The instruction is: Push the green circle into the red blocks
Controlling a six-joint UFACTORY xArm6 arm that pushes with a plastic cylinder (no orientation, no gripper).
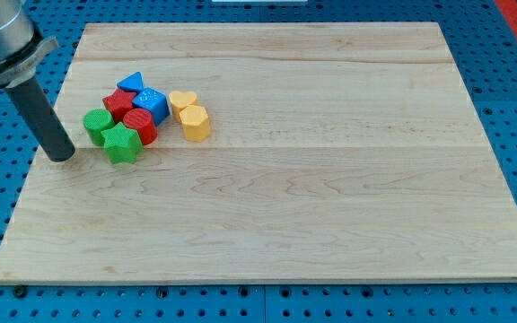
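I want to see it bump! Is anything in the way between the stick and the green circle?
Nothing visible. My tip sits just to the view's left of the green circle, with only bare board between them. The green circle already sits against the red blocks, and the green star is beside it, below.

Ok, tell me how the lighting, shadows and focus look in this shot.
Camera view: light is even and soft, with no glare on the wooden board. Shadows are short and faint, seen under the yellow blocks and beside my tip, which stands at the view's left of the green circle. The blocks are sharp; the top of the rod at the upper left corner is cropped and slightly soft.
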